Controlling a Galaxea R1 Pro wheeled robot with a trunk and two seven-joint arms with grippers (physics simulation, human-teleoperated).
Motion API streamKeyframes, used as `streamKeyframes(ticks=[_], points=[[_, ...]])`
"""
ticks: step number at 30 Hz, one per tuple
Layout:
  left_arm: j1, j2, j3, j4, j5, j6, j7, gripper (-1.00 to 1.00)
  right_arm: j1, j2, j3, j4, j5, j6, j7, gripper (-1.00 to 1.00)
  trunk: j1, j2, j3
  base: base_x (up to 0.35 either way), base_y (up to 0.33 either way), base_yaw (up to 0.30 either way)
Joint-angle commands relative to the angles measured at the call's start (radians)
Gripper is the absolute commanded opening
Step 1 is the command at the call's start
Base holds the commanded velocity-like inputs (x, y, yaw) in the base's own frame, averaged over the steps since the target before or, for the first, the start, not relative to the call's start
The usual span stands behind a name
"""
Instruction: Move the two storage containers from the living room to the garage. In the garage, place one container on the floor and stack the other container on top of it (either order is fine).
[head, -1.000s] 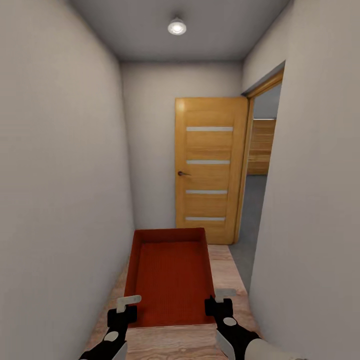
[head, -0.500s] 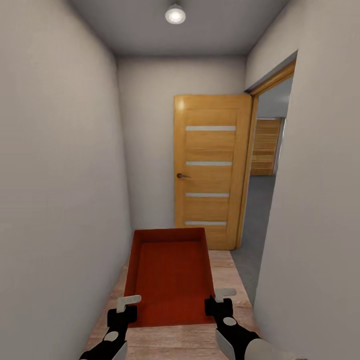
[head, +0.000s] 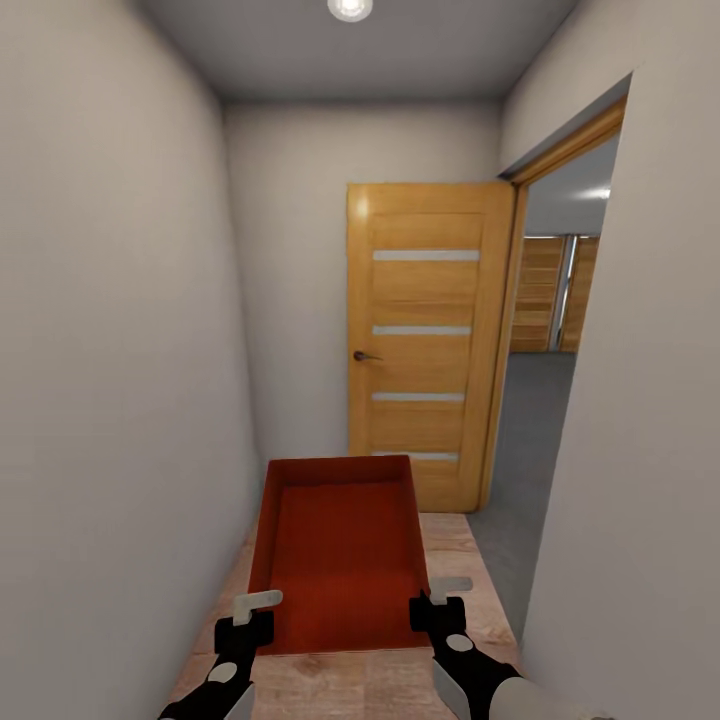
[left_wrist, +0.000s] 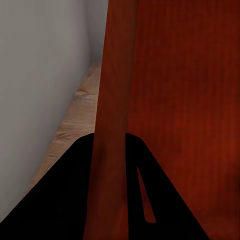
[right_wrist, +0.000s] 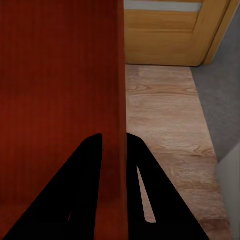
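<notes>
Ahead of container (head: 340, 550), wooden door (head: 425, 340)

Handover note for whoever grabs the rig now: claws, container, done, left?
Left claw: shut on the left wall of the orange-red rectangular open-topped storage container, near its close corner.
Right claw: shut on the right wall, same end.
Container: held level between both arms, empty, above the light wood plank floor of a narrow hallway.
Ahead: a wooden door with pale slats stands open; right of it the doorway opens onto a grey floor.
Done: one container picked up and in transit.
Left: likely turn right through the doorway, set this container down, then fetch the second one and stack it.
</notes>
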Motion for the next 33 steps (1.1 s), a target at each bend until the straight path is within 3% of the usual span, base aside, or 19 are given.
streamKeyframes(ticks=[1, 33], points=[[-0.001, -0.001, 0.026, 0.000, -0.014, 0.002, -0.001, -1.00, 0.000, 0.001, -0.019, -0.001, 0.002, 0.001, 0.007, -1.00, 0.001, -0.001, -0.001, 0.322, 0.000, 0.000], [-0.001, -0.001, 0.025, -0.002, -0.014, 0.001, -0.001, -1.00, -0.001, 0.001, -0.019, -0.001, 0.001, 0.001, 0.007, -1.00, 0.001, -0.001, -0.001, 0.322, 0.000, 0.000]])
